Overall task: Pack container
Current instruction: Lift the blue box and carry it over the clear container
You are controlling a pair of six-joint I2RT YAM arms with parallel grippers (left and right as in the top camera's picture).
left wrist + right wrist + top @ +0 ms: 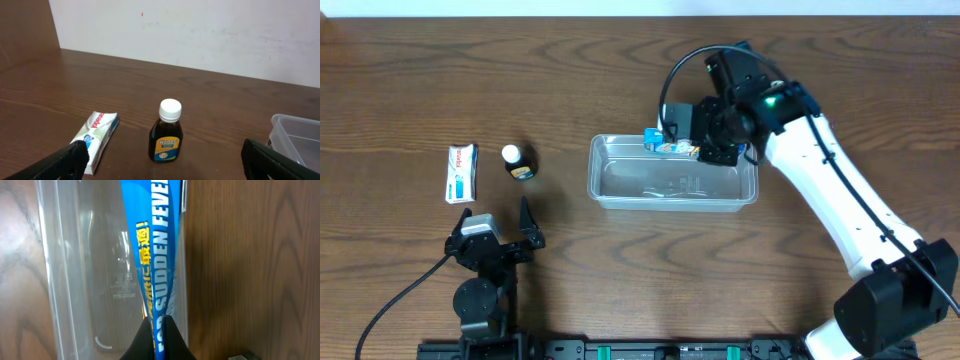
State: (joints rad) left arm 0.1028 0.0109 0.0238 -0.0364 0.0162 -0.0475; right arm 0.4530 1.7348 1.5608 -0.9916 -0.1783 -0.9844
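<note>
The container, a clear plastic bin, lies in the middle of the table and shows as clear walls in the right wrist view. My right gripper is shut on a flat blue packet printed with white letters. It holds the packet over the container's far rim. My left gripper stands open near the front edge, empty, facing a dark bottle with a white cap. A white medicine box lies left of the bottle.
In the overhead view the dark bottle and the medicine box sit left of the container. The container's corner shows at the right of the left wrist view. A pale wall rises behind the table.
</note>
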